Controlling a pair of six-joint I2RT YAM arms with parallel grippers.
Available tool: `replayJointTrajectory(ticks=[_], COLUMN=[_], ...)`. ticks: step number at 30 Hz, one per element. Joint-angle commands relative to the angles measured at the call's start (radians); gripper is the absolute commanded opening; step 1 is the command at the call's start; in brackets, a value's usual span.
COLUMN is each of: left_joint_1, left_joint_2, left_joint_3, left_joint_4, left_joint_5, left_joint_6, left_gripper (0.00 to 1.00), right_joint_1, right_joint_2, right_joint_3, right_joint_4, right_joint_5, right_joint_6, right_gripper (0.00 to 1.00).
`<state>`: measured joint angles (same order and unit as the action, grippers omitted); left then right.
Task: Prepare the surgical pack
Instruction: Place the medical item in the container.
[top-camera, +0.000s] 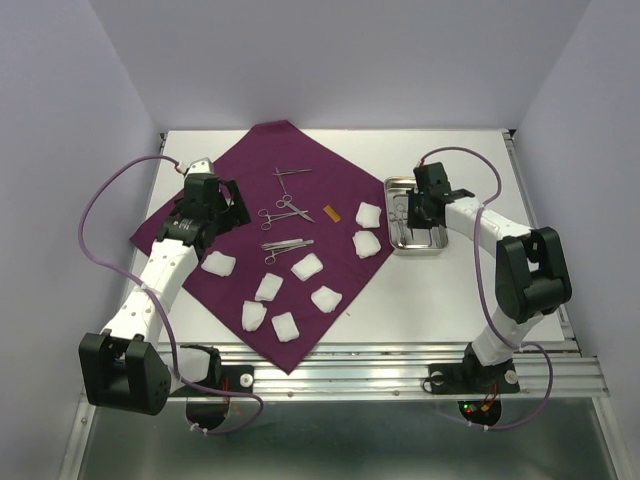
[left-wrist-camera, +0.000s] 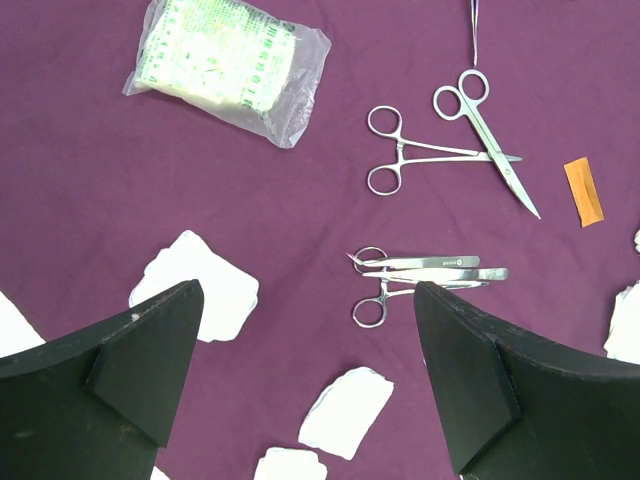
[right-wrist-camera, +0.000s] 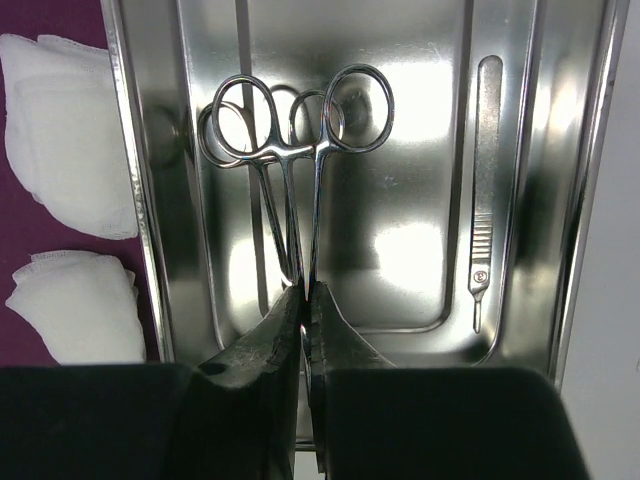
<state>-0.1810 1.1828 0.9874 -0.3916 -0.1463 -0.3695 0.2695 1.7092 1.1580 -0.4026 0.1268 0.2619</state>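
My right gripper (right-wrist-camera: 305, 300) has its fingers pinched together on a pair of ring-handled steel forceps (right-wrist-camera: 300, 150). I hold them where the two shanks meet, with the rings pointing away from me. The forceps lie inside the small shiny rectangular steel tray (right-wrist-camera: 560, 200), which sits on the table to the right of the surgical pack. A slim steel scalpel handle (right-wrist-camera: 483, 200) lies apart from them, along the tray's right side. I see extra rings behind the ones I hold and cannot tell whether they are a second instrument or a reflection.

The surgical pack, a large deep-purple fabric cloth (top-camera: 250, 160), is spread cornerwise over the left and middle of the table. It already carries small white gauze pads (top-camera: 308, 266), steel scissors (left-wrist-camera: 490, 140) and steel tweezers (left-wrist-camera: 430, 265).

My left gripper (left-wrist-camera: 310, 340) hangs over the cloth's left part with its fingers wide apart, holding nothing.

I judge the step to be moving these forceps onto the cloth. To do it well, I should:
- rise straight up until the rings clear the tray's rim, so nothing is dragged or hooked;
- watch that no second instrument comes up with them;
- carry them left and lower them onto bare purple fabric near the other instruments, not onto a gauze pad;
- part my fingers only once the forceps rest flat.

My grip near the pivot is narrow, so a quick swing may let the forceps twist.
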Motion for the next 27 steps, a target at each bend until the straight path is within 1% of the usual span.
replayJointTrajectory(ticks=[1,7,10,11,13,16,22,27], left_joint_1=[0.005,0.005,0.005,0.005,0.005,0.005,0.005,0.005], left_joint_2=[-0.009,-0.009,-0.005,-0.005,-0.006,-0.008,-0.023,-0.032], left_joint_3=[0.005,0.002,0.005,0.008,0.008,0.013,0.013,0.007], left_joint_4=[0.028,0.036,0.036,0.036,0.036,0.03,0.023,0.017], left_joint_5=[0.001,0.011,0.014,0.014,0.016,0.014,0.01,0.004], left_joint_6=[0.001,-0.003,-0.003,-0.005,-0.005,-0.003,0.0,-0.002], left_gripper=[0.99,0.99,0.99,0.99,0.99,0.99,0.99,0.99], right_joint_1=[0.004,0.004,0.004,0.004,0.004,0.004,0.014,0.131], right_joint_2=[-0.003,0.01,0.004,0.001,-0.008,-0.031,-0.059,-0.028], right_joint_3=[-0.015,-0.037,-0.043,-0.041,-0.032,-0.003,0.095,0.181], right_joint_4=[0.068,0.07,0.068,0.065,0.053,0.032,-0.021,-0.027], right_joint_5=[-0.033,-0.067,-0.073,-0.073,-0.062,-0.041,-0.024,-0.004], right_joint_6=[0.022,0.016,0.008,0.007,0.002,-0.001,-0.009,-0.001], right_gripper=[0.01,0.02,0.15,0.26,0.4,0.46,0.47,0.47])
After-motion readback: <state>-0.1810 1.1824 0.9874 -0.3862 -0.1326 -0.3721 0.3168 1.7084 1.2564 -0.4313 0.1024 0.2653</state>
